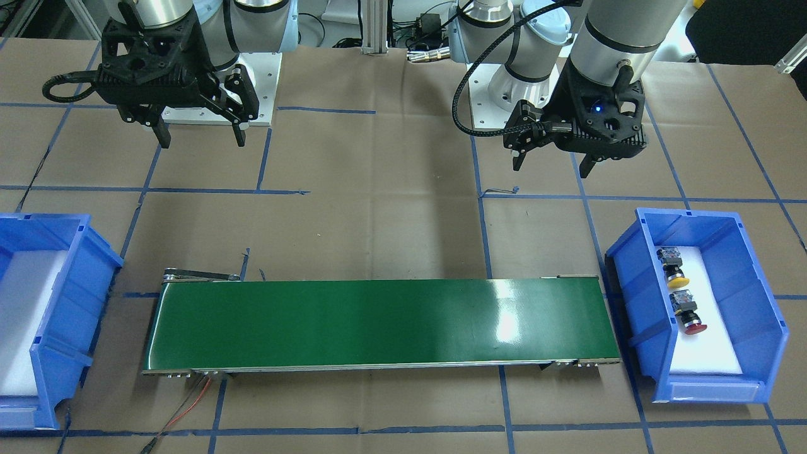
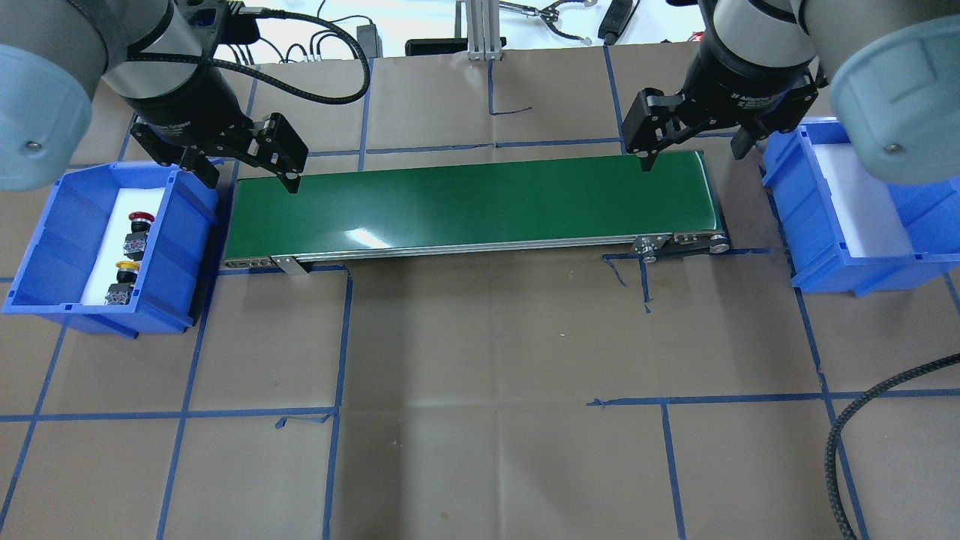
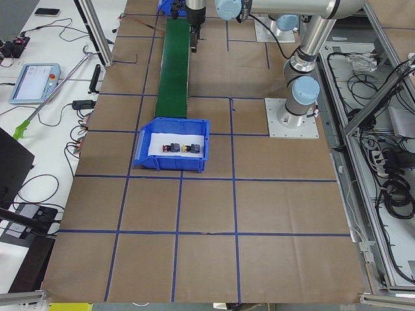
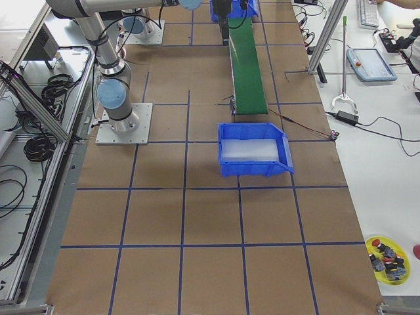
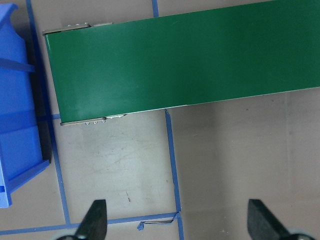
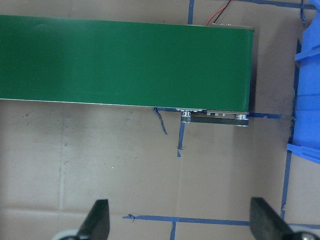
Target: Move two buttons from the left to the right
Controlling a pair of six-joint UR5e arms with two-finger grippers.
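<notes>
Wide bare room on the brown-papered table; a green belt runs between the left bin and right bin (both blue). The left gripper and right gripper hang spread wide, empty, by the belt's ends. The red button and yellow button lie in the left bin.

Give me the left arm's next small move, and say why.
Probably shift the left gripper sideways until it is over the left bin, above one of the buttons. It hangs open and empty near that bin, while the red button and the yellow button both lie inside it, not yet picked up.
</notes>
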